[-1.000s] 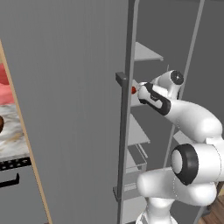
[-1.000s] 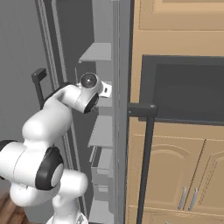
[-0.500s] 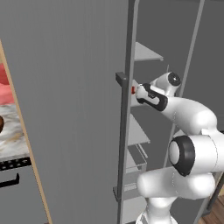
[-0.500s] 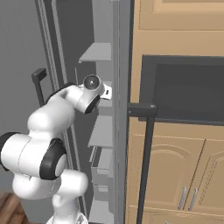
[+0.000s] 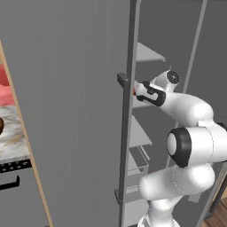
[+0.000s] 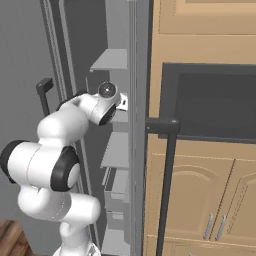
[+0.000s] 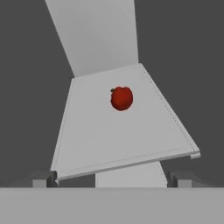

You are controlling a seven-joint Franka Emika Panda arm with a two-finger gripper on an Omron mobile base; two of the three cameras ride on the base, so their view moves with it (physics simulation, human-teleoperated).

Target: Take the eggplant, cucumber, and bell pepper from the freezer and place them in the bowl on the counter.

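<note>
The arm has reached a little deeper into the freezer. Left base view: the end effector sits behind the door handle, red just beside it. Right base view: the door edge hides the hand. Hand view: fingertips wide apart, empty (no writing anywhere); the pepper lies on a shelf ahead.

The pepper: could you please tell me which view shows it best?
The hand view: the pepper lies whole on a light grey shelf. The left base view gives a red sliver beside the door edge; the right base view hides it.
</note>
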